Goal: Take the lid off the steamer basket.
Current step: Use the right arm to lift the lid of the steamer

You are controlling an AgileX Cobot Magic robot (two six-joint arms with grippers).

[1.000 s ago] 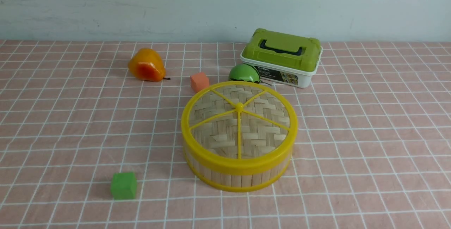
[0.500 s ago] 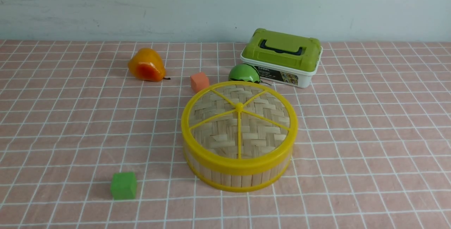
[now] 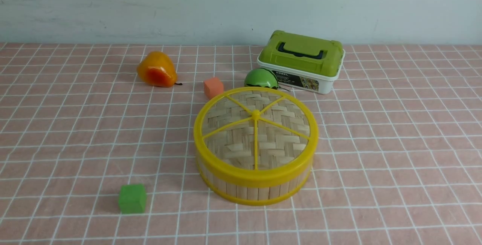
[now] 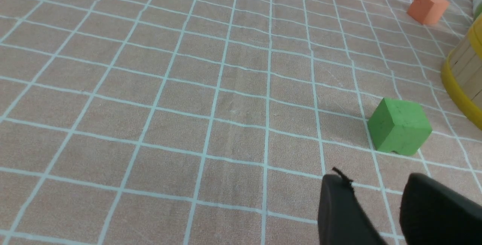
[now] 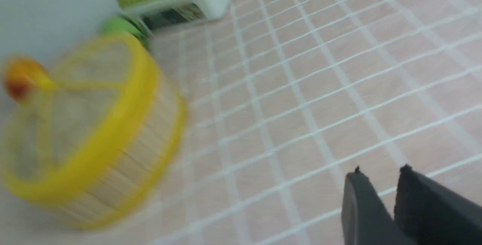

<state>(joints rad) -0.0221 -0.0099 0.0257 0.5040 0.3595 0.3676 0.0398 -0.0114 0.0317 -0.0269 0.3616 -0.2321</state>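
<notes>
The lid (image 3: 255,124) sits flat on the steamer basket (image 3: 256,190) at mid-table, with nothing on top of it. A green dome toy (image 3: 260,78) is just behind the basket, with an orange cube (image 3: 213,87) and a green-lidded box (image 3: 301,62) nearby. A green cube (image 3: 132,198) lies near my left pincer (image 4: 372,179). That pincer and my right one (image 5: 380,171) are slightly parted and hold nothing.

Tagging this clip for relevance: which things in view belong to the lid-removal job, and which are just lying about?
Job:
flat woven-bamboo lid with yellow rim
round bamboo-slat steamer basket

Lying about:
orange pear
orange cube
green cube
green domed toy
green-lidded white plastic box
</notes>
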